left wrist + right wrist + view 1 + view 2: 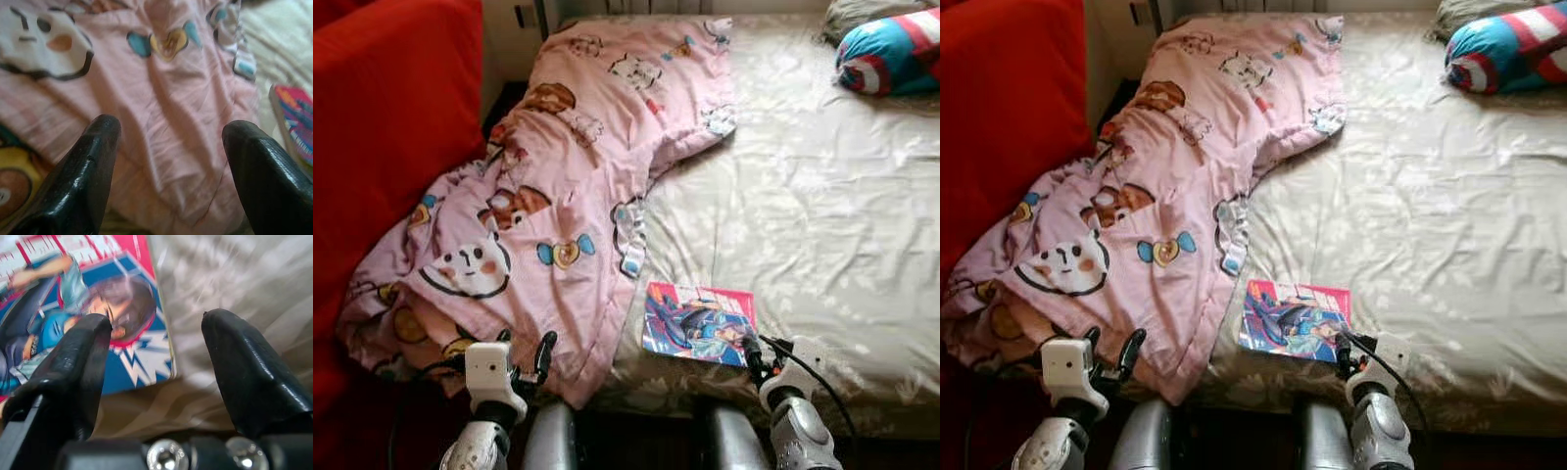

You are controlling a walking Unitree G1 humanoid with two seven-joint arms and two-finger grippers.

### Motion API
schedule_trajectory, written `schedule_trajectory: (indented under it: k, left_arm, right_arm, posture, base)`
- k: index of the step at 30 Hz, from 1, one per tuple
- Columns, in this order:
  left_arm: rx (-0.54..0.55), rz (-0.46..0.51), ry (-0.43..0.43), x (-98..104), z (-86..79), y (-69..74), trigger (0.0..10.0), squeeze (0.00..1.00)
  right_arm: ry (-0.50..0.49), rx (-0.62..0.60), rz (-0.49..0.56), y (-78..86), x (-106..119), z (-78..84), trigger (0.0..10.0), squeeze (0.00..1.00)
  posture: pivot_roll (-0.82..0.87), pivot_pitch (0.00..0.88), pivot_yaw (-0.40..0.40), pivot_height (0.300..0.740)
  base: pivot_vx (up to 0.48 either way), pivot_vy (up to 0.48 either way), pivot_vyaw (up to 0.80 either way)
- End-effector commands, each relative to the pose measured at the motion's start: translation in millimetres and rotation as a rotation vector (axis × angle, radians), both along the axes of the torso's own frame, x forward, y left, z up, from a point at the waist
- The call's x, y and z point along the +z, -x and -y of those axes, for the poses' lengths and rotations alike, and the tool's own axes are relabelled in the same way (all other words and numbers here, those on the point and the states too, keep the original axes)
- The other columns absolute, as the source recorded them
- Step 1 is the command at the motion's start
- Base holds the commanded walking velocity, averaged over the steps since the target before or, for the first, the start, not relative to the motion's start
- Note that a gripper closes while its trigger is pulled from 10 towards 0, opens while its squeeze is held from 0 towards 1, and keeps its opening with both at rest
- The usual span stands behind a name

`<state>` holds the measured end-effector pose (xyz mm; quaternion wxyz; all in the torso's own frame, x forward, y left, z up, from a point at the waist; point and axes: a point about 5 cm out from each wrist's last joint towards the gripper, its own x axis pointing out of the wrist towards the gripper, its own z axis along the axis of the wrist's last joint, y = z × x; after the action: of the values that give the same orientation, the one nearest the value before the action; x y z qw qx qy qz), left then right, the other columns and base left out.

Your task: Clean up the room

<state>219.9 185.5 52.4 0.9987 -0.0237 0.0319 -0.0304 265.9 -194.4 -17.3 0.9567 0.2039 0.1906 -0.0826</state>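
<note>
A rumpled pink cartoon-print blanket point(548, 186) and a glossy comic book point(699, 323) lie untidied on the beige bed point(822, 215). Both claws gape empty: the left claw point(168, 161) over the blanket, the right claw point(156, 362) at the book's corner.

Both arms low at front, wrists bent fwd. Left gripper point(168, 142) has fingers spread wide, pointing fwd and a bit downward. Right gripper point(156, 338) also has fingers apart, w/ black cable looping along the wrist.
</note>
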Motion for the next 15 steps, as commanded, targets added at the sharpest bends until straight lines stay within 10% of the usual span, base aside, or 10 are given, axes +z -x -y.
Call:
schedule_trajectory:
  k: [1,15]
  left_arm:
    - [-0.004,-0.049,-0.047,-7,-8.8,7.8,10.0,0.0]
    - [-0.017,-0.102,-0.086,-14,-24.7,26.8,10.0,0.0]
  right_arm:
    - [-0.038,0.009,-0.027,5.7,-6,-2.3,10.0,0.0]
    - [-0.136,0.002,0.033,5.8,-4,7.3,10.0,0.0]
  posture:
    - [0.03,0.295,0.078,0.607]
    - [0.07,0.326,0.116,0.607]
  base:
    - [0.0,0.0,0.0]
    - [0.0,0.0,0.0]
